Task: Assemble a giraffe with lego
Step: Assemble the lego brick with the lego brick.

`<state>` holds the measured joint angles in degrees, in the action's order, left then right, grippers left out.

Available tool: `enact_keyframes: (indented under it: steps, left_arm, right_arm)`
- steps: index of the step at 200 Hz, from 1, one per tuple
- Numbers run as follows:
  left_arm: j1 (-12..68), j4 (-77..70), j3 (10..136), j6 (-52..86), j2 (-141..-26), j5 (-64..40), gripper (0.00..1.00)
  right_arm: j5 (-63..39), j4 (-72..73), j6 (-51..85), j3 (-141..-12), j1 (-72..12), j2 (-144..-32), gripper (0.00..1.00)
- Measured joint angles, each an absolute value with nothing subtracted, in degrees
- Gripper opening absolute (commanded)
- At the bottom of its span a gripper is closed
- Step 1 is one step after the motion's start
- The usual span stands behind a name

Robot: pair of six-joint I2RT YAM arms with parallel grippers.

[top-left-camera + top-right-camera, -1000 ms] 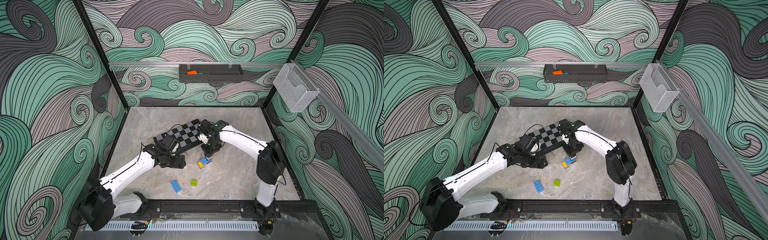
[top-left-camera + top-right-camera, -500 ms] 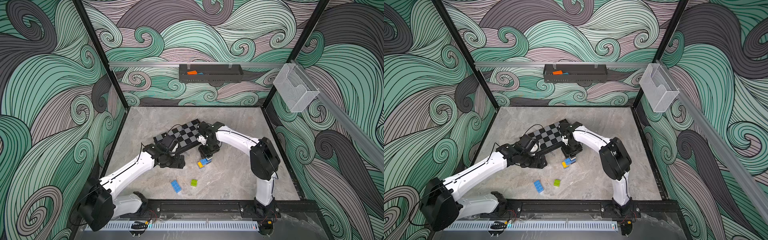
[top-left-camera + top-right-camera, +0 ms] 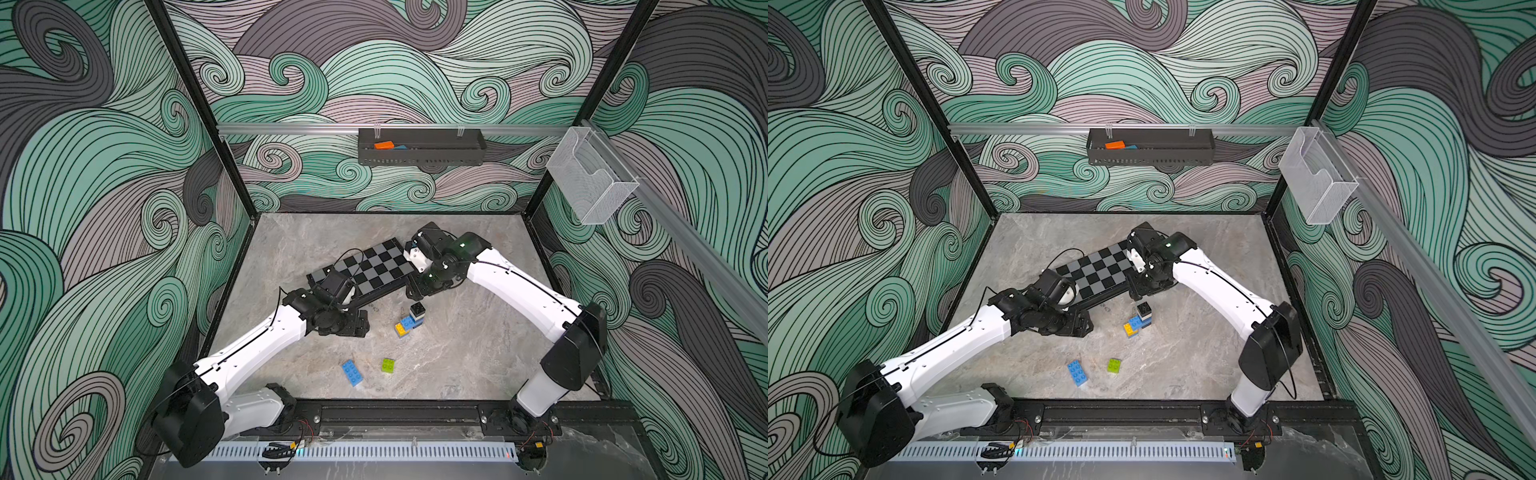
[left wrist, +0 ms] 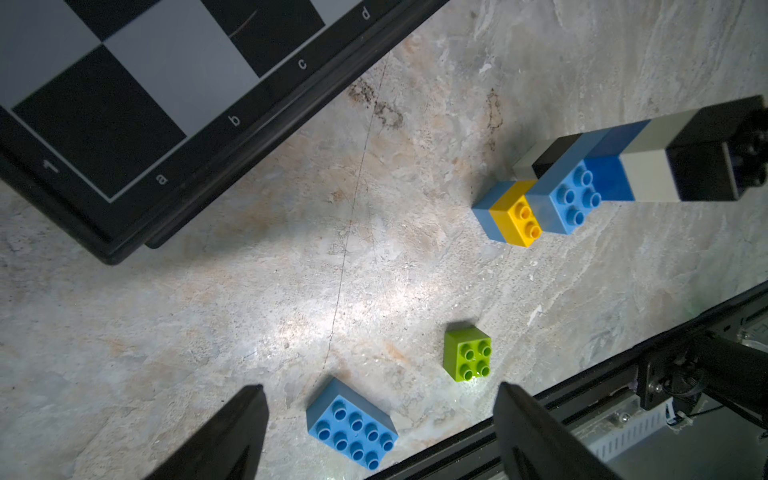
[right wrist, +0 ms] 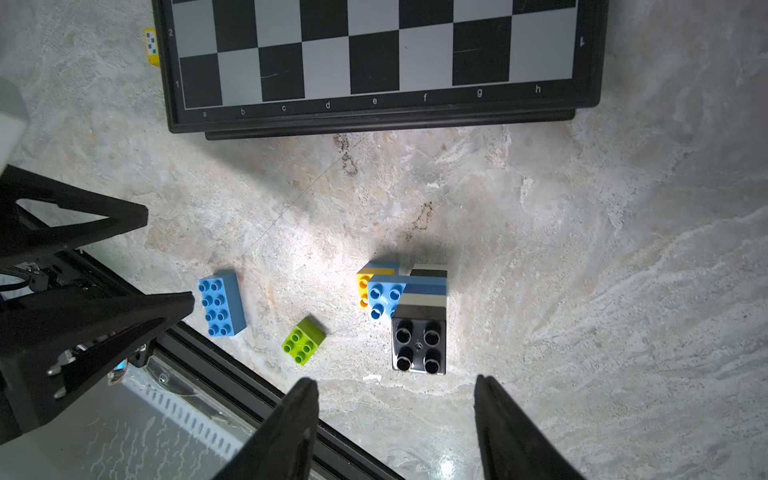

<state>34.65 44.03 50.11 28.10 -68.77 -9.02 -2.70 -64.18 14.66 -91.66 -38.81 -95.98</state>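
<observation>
Smooth glossy plastic lego (image 4: 353, 430); matt stone-look tabletop (image 4: 249, 291); smooth, faintly sheened chequered board (image 4: 124, 83).

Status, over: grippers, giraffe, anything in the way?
Both open, empty: left gripper, right gripper close by giraffe. It stands free on table. Loose, unattached: blue brick, green brick. Nearby chessboard not blocking.

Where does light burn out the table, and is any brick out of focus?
Left wrist view: bright patch on the table beside the lime-green brick; the black top brick of the giraffe looks soft. Right wrist view: similar patch beside the giraffe, bricks sharp. Both top views: even light, no glare.
</observation>
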Motion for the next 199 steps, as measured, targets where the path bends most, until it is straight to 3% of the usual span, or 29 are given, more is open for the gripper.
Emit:
enact_keyframes:
  steps: [21,105,199]
  left_arm:
    - [34.7,44.1,50.1,28.1,-68.8,-9.0,0.89]
    - [34.7,44.3,50.1,28.0,-68.8,-9.0,0.89]
    - [34.7,44.4,50.1,27.9,-69.4,-9.0,0.89]
  right_arm:
    - [-1.4,-65.2,14.6,-90.0,-38.8,-96.9,0.49]
    - [2.5,-66.0,14.1,-88.7,-38.2,-102.0,0.46]
    - [2.0,-59.5,14.1,-81.8,-38.1,-98.2,0.46]
